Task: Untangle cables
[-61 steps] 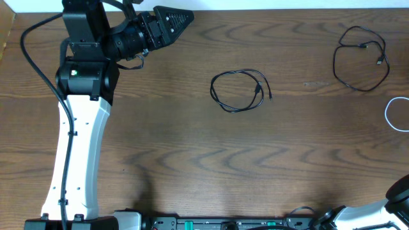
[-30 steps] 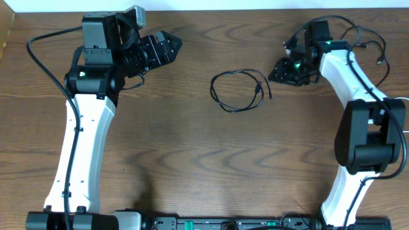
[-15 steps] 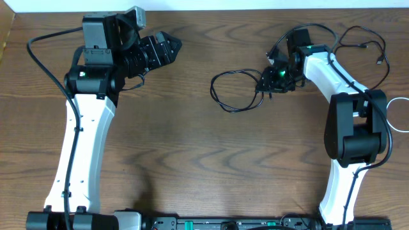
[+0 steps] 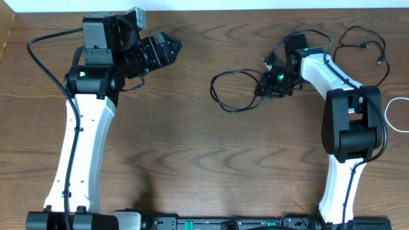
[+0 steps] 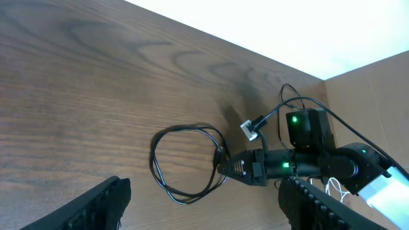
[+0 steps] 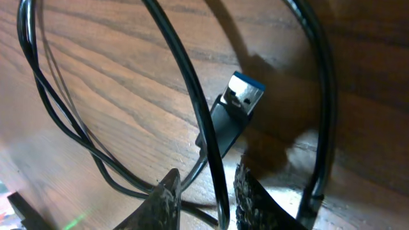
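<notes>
1. Black cable is seen with one strand between the narrowly parted fingers of the right gripper, its plug just ahead.
2. Only this strand should be clamped, with the plug kept free.

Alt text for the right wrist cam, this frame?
Close-up: the right gripper straddles a strand of looped black cable, jaws slightly apart, not pinching it. Just beyond, a blue-tipped plug lies on the wooden table.

Light: bright, even, from above. Dark brown wood-grain tabletop: soft shadows, mild sheen. Left wrist view: far background overexposed white. Right wrist view: lower edge blurred, pale glare patch.
</notes>
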`<state>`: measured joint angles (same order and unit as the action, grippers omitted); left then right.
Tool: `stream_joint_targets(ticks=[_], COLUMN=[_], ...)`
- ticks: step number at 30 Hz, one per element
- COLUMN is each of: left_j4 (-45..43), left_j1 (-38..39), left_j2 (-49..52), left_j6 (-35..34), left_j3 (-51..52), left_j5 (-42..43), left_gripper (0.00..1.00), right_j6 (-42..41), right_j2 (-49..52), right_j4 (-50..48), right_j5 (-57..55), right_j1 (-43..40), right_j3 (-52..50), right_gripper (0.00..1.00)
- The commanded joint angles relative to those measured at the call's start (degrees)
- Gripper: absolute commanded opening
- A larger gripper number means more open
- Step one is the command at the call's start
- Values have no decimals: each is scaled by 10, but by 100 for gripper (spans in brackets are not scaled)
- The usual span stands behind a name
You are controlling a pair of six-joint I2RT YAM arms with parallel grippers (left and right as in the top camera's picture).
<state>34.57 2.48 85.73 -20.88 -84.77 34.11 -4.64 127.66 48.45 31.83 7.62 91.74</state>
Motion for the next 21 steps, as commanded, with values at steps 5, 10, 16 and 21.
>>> stream_joint_targets(ticks=[5, 10, 16, 21], left_j4=[2, 2, 6, 15], left_j1=[1, 1, 1, 1], left_j2=[5, 7, 11, 11], left_j6=[10, 10, 10, 10], left_j3=[2, 2, 2, 2], left_j5=[-8, -8, -8, -8], left_gripper=[79, 79, 79, 79], right_j6=[13, 4, -2, -77], right_j2=[66, 47, -88, -229], right_j4=[-3, 8, 47, 4], right_j5=[13, 12, 76, 56], right_j1=[7, 1, -17, -16], right_j3=[-1, 13, 102, 194], right_gripper=[9, 1, 1, 1])
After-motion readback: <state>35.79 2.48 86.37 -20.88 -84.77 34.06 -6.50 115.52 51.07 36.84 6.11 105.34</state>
